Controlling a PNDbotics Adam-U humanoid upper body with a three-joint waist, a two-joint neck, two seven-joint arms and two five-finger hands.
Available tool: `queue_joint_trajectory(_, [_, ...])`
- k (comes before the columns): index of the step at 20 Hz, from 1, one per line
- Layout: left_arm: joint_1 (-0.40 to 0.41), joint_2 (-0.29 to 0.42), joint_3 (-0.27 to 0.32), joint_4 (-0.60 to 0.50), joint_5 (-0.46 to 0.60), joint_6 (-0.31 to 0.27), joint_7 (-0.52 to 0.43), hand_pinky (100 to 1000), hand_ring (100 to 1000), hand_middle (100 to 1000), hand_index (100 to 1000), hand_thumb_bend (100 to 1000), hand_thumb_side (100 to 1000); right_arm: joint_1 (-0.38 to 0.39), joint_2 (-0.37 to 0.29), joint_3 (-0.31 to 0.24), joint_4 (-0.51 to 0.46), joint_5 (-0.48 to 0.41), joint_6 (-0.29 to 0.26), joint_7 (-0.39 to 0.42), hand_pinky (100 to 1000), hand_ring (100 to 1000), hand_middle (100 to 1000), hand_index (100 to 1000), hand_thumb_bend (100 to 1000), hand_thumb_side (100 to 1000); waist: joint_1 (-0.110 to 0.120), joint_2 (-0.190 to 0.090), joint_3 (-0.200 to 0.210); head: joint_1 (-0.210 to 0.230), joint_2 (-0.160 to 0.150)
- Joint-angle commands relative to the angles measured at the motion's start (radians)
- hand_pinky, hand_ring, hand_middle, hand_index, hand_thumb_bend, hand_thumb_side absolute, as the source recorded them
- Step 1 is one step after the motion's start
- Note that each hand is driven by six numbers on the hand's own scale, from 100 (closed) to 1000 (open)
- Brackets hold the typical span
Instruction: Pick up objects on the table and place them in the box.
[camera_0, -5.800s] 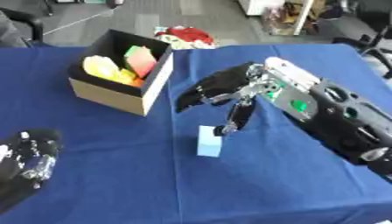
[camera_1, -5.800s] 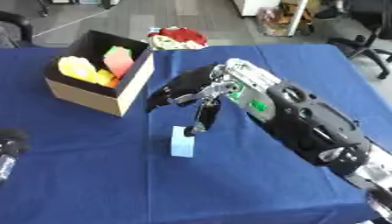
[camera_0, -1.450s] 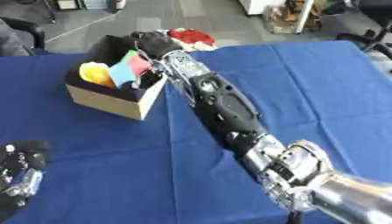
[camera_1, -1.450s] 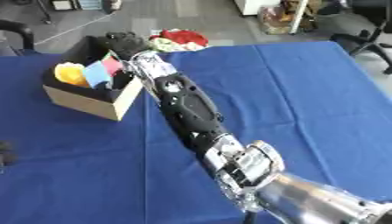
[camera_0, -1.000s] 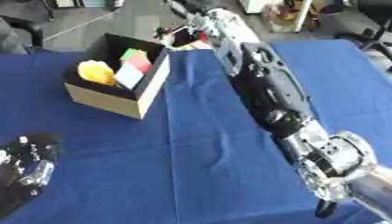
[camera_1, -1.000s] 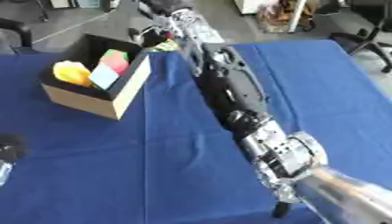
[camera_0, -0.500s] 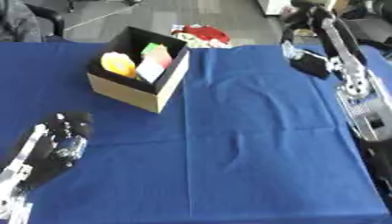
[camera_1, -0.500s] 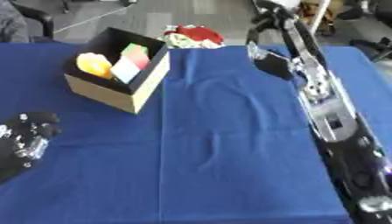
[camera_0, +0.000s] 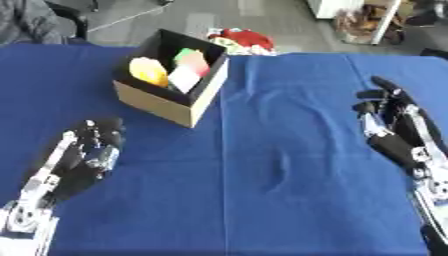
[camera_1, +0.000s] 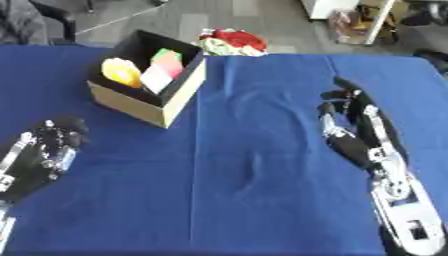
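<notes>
Cardboard box (camera_0: 164, 102), yellow object (camera_0: 149, 71), pale block (camera_0: 185, 78), green-and-pink piece (camera_0: 193, 58) inside

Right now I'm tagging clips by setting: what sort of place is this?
Probably an office or lab space, not a home: a table under a blue cloth, grey floor beyond it, what looks like an office chair at the far left, and a cardboard box of coloured objects set out.
</notes>
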Motion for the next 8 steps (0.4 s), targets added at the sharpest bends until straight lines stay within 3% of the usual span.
queue_joint_trajectory(1, [-0.003,0.011,0.004,-0.009,-0.009,-0.004,0.009,739,653,658,808,100,371,-0.001,0.005,0.003,-0.006,-0.009,0.005,-0.011,833,650,665,893,100,240,0.005,-0.01,-0.001,0.007,0.004])
queue_joint_trajectory(8, [-0.003,0.007,0.001,-0.003,-0.013,-0.007,0.008,740,652,658,838,100,392,0.007,0.012,0.011,0.005,-0.001,0.007,-0.021,831,641,652,869,100,250,0.003,-0.01,-0.003,-0.004,0.004])
